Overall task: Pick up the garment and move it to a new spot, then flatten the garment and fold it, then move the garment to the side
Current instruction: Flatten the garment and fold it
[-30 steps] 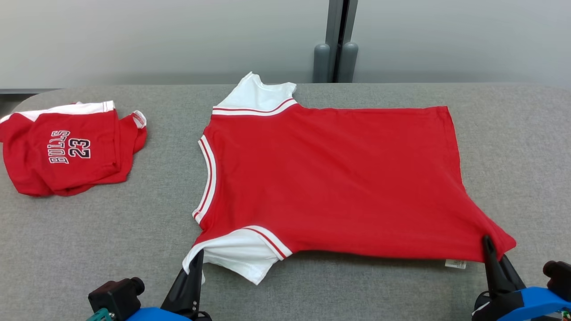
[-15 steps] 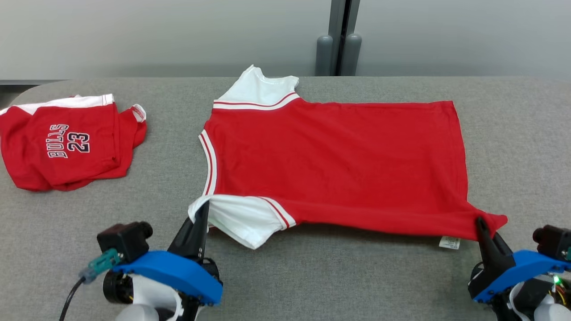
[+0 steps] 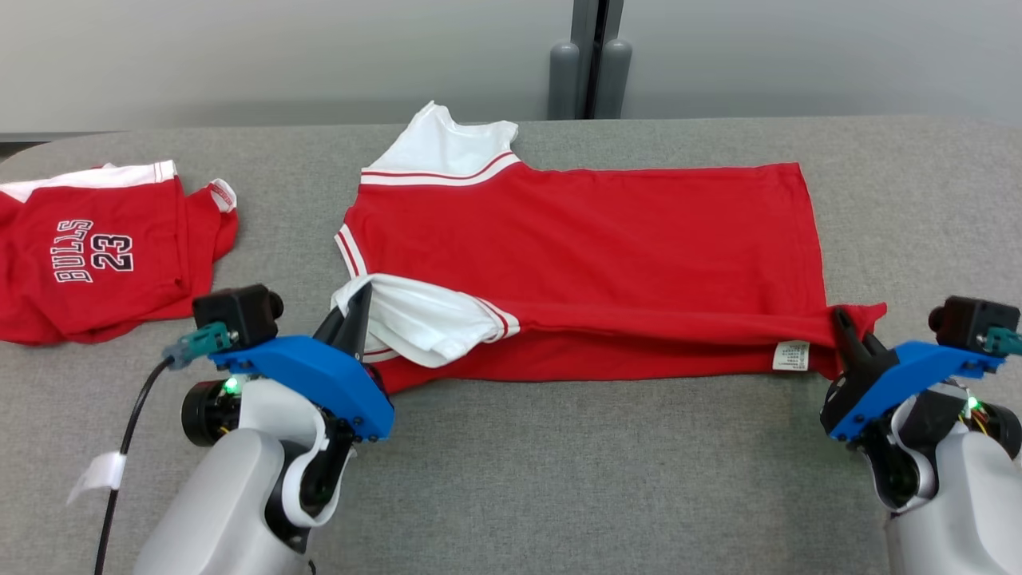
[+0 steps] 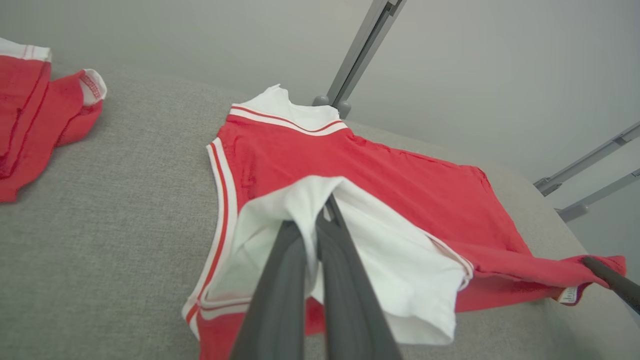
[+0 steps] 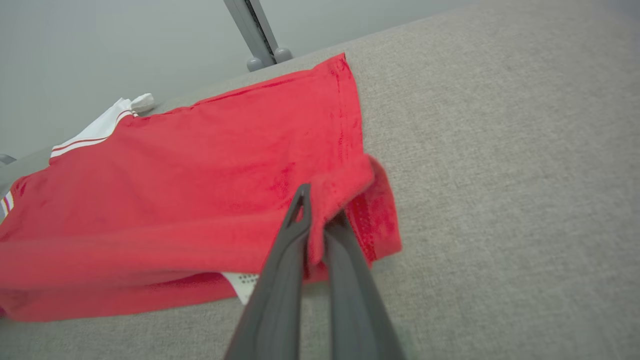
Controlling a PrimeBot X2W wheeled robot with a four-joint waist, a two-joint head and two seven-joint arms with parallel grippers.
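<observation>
Folding the near edge of the red fabric basketball jersey (image 3: 575, 231) with white sleeves back over itself on the grey cloth-covered table (image 3: 559, 479).
Left gripper (image 3: 361, 297) is pinched tight on the near white sleeve (image 3: 419, 323), and the right gripper (image 3: 843, 321) is clamped on the red hem corner (image 3: 866, 313). If one arm runs ahead, the fold goes skewed, or the thin cloth slips free. Compared with half a second back, the lifted edge sits farther over the body.

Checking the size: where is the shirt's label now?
Head view, right side: the label sits on the near edge of the shirt, just left of the right gripper.
</observation>
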